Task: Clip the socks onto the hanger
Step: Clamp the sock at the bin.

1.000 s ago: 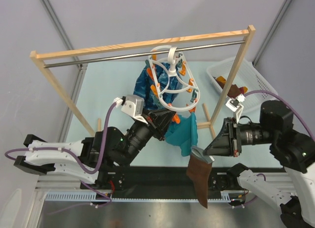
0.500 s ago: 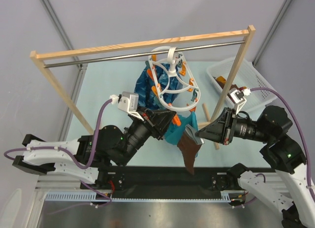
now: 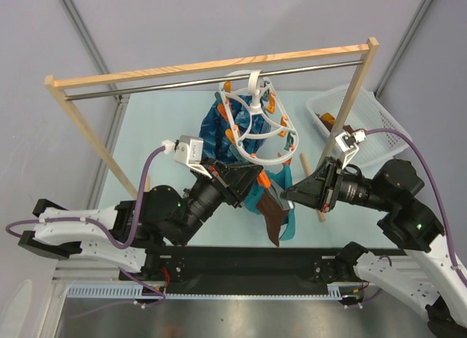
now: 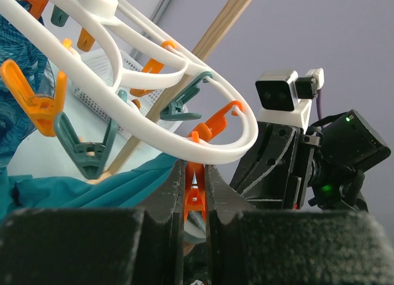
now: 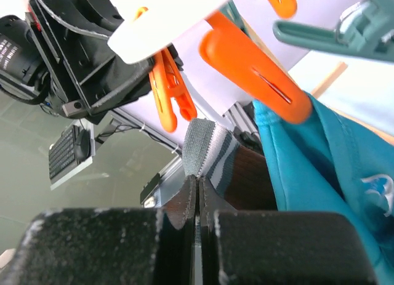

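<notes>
Item one: we list a white plastic hanger [image 3: 257, 126] of looped rings, hooked over the metal bar [image 3: 146, 88], with orange and grey-teal clips dangling from its rims. One orange clip [image 4: 196, 202] at the near rim sits between the left gripper [image 4: 194, 180] jaws.

Item two: a dark brown sock [image 3: 272, 221] with a grey-striped cuff hangs cuff-up just below that rim, its cuff pinched in the right gripper [image 5: 197, 186] jaws.

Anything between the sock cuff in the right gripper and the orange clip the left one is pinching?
Nothing. In the right wrist view the cuff sits right beside the clip, with only a bare sliver between.
</notes>
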Motion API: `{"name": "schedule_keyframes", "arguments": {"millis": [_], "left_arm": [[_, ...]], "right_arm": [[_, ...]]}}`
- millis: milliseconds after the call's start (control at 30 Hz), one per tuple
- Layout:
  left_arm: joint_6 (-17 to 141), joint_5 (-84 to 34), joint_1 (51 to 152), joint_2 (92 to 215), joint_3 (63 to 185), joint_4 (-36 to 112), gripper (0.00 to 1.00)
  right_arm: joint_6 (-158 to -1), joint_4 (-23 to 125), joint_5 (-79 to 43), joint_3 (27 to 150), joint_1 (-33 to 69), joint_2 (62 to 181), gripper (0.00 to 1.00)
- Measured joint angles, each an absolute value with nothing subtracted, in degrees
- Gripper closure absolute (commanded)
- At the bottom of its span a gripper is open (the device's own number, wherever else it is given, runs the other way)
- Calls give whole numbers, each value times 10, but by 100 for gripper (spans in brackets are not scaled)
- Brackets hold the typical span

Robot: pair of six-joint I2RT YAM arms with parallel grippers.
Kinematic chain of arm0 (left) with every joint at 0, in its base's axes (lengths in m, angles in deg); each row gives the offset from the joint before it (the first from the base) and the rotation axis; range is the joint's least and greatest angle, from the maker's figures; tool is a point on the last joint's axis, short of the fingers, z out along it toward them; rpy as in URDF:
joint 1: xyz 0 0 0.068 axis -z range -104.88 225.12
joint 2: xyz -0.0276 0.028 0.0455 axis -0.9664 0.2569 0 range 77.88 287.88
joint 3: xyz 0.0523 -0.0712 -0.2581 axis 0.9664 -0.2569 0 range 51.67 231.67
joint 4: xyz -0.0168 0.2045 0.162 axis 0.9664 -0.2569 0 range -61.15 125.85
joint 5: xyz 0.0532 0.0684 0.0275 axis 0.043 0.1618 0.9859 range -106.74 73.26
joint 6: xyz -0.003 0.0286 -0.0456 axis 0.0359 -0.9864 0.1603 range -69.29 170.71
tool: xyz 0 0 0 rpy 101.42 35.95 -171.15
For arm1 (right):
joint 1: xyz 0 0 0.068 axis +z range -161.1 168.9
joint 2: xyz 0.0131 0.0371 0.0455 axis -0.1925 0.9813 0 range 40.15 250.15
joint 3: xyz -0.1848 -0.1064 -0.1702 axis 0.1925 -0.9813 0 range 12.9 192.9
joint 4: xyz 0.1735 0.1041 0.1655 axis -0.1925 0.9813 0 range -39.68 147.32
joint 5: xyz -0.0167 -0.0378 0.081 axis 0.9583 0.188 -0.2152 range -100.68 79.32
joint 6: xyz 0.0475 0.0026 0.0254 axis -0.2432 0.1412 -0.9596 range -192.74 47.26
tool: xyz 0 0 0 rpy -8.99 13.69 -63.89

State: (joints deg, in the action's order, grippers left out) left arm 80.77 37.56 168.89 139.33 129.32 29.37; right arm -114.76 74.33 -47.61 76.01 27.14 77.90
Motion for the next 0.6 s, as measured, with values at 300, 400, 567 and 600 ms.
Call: {"name": "schedule_keyframes", "arguments": {"millis": [300, 400, 567, 600], "left_arm": [[809, 368, 1688, 1392, 1289, 312, 100], [809, 366, 1688, 1392, 1288, 316, 100], [813, 365, 1688, 1392, 1286, 319, 100], [813, 365, 1688, 1392, 1286, 319, 100]], "right_arm": [[-1151, 710, -390, 756, 350, 789, 100], [-1151, 706, -374, 756, 352, 787, 100], [-1152, 690, -362, 751, 352, 778, 100], [-1152, 687, -362, 750, 352, 777, 100]]}}
